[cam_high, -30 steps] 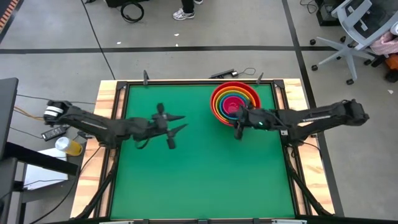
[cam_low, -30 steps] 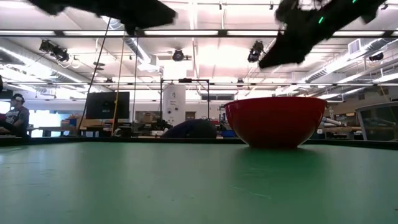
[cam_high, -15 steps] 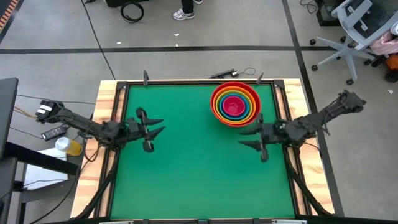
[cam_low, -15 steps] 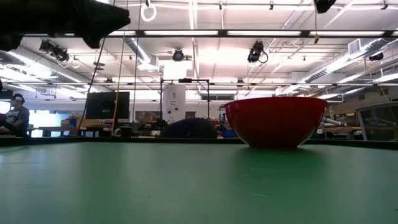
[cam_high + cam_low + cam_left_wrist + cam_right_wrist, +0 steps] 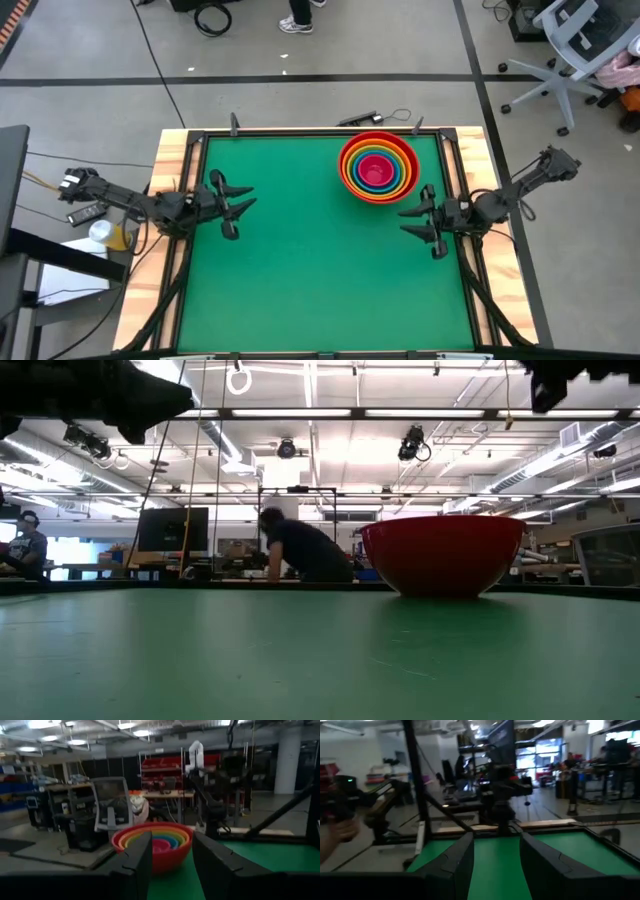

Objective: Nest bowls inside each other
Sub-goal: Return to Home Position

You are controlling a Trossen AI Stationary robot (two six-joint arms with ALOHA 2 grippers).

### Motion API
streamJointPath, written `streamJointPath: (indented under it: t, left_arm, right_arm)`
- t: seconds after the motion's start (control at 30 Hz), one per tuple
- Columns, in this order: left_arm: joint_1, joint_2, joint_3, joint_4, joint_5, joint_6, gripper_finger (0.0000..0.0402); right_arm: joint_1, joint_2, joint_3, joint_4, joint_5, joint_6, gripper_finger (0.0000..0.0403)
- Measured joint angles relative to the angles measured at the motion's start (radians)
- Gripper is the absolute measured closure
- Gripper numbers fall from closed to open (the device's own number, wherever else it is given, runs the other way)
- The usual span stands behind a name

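Several rainbow-coloured bowls (image 5: 378, 167) sit nested in one stack, red outermost and pink innermost. The stack rests by the red bowl's base (image 5: 443, 555) on the green table (image 5: 320, 290), at its far right. My left gripper (image 5: 250, 197) hovers open near the table's left edge, its fingers pointing level toward the right. In its wrist view the bowl stack (image 5: 152, 845) shows beyond the open fingers (image 5: 137, 862). My right gripper (image 5: 403, 221) hovers open by the right edge, just near of the stack, pointing left. Neither holds anything.
A wooden frame (image 5: 170, 230) borders the table. A cable and a small black device (image 5: 375, 118) lie at its far edge. A cup (image 5: 112, 236) and a remote sit off the left side. A person (image 5: 300, 550) moves in the room behind.
My left gripper has drawn back from the table's middle toward the left edge. My right gripper has left the bowl stack, gone toward the right and near edges, and tipped up from pointing down to level. The bowls have stayed put. A person has risen behind the table.
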Motion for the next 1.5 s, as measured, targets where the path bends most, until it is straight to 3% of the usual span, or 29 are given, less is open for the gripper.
streamJointPath:
  t: [0.2,0.4,0.63,0.87,1.07,1.23,1.37,1.5]
  left_arm:
    - [0.035,-0.004,0.000,0.016,0.001,0.006,0.0260]
    - [0.058,-0.020,0.000,-0.025,0.001,-0.009,0.0260]
    - [0.055,-0.071,-0.025,-0.134,0.003,-0.071,0.0260]
    - [0.056,-0.090,-0.139,0.036,0.002,-0.065,0.0260]
    - [0.087,-0.090,-0.148,0.077,0.000,-0.029,0.0260]
    - [0.113,-0.124,-0.148,0.068,0.001,-0.017,0.0260]
    - [0.113,-0.155,-0.148,0.027,0.042,-0.018,0.0260]
    - [0.174,-0.152,-0.148,0.041,0.163,-0.033,0.0260]
  right_arm:
    - [-0.107,-0.074,-0.094,0.063,-0.015,0.003,0.0241]
    - [-0.180,-0.239,-0.087,-0.098,-0.064,0.004,0.0241]
    - [-0.204,-0.429,-0.099,-0.297,-0.094,0.128,0.0240]
    - [-0.208,-0.442,-0.210,-0.227,-0.073,0.171,0.0242]
    - [-0.236,-0.446,-0.218,-0.226,-0.068,0.112,0.0242]
    - [-0.273,-0.495,-0.218,-0.273,0.072,0.032,0.0242]
    - [-0.324,-0.519,-0.222,-0.284,-0.072,0.096,0.0242]
    - [-0.381,-0.498,-0.247,-0.292,-0.145,0.140,0.0242]
